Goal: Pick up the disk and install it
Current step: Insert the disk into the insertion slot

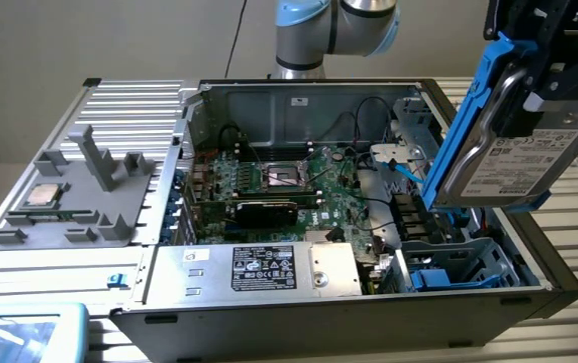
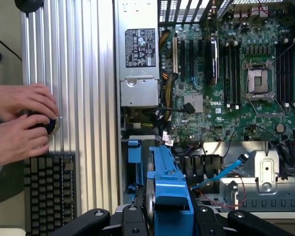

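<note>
Disk, the flat silver-grey hard drive with a white label in its bright blue plastic carrier (image 1: 496, 162), hangs on edge in the jaws, which are clamped across its two broad faces. It sits above the grey drive cage (image 1: 466, 261) at one corner of the open black computer case (image 1: 319, 321). Treat it as dense, rigid and sensitive to shock. Its metal faces look slick, so the blue frame likely gives you the surer hold.

DELL on motherboard (image 2: 236, 98), label (image 1: 516, 162) on disk (image 1: 467, 136) illegible
</note>
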